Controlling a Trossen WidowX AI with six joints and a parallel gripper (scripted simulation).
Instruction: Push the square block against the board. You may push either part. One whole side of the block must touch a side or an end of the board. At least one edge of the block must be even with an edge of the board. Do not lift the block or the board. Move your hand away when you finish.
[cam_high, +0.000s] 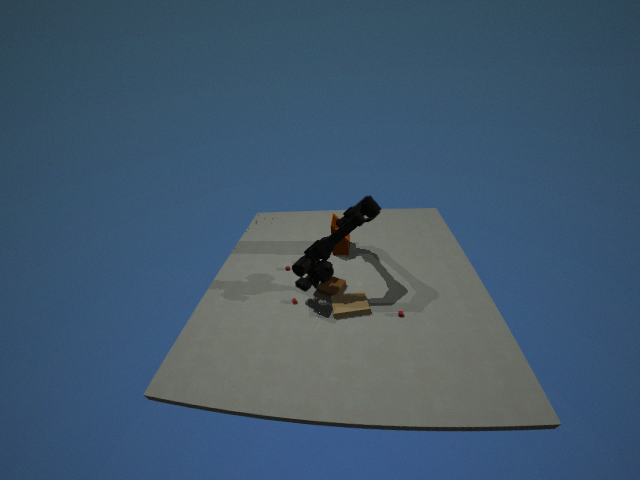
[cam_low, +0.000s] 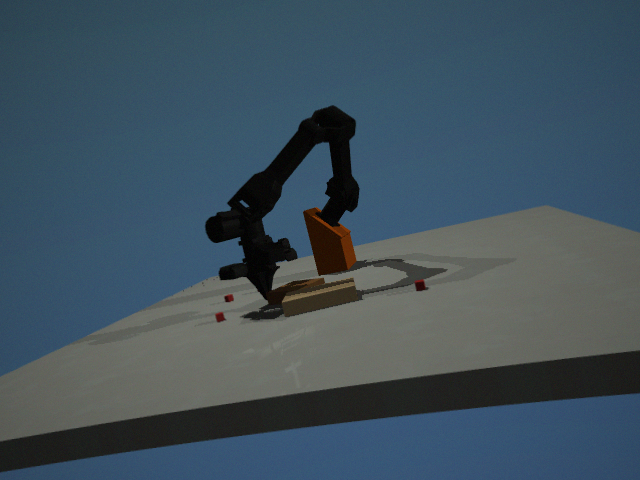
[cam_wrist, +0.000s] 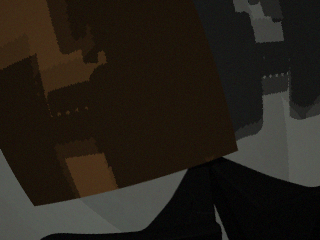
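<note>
The square block (cam_high: 331, 285), a dark brown piece, is seen lying flat on the grey table (cam_high: 361, 372), near the table's middle. Going left to right in the top view, two small red markers (cam_high: 287, 268) are met first, then the gripper (cam_high: 315, 295), then the block, then the board (cam_high: 351, 304), and last a third red marker (cam_high: 400, 313) well apart to the right.

In the exterior view the gripper (cam_low: 265, 293) is pointed down at the table with its tips just at the left end of the block (cam_low: 294, 287); whether they touch it cannot be told. The fingers are fully closed together and nothing is held between them.

The board (cam_low: 319, 297), pale tan and longer than the block, is laid flat just in front of the block, and the two look to be touching along one side, though the seam is too small to be judged. The block's left end is seen to stick out past the board's left end.

In the wrist view the block (cam_wrist: 120, 87) fills the upper left, and the dark closed fingers are seen below it.

The orange base (cam_low: 329, 246) is stood behind the board.
</note>
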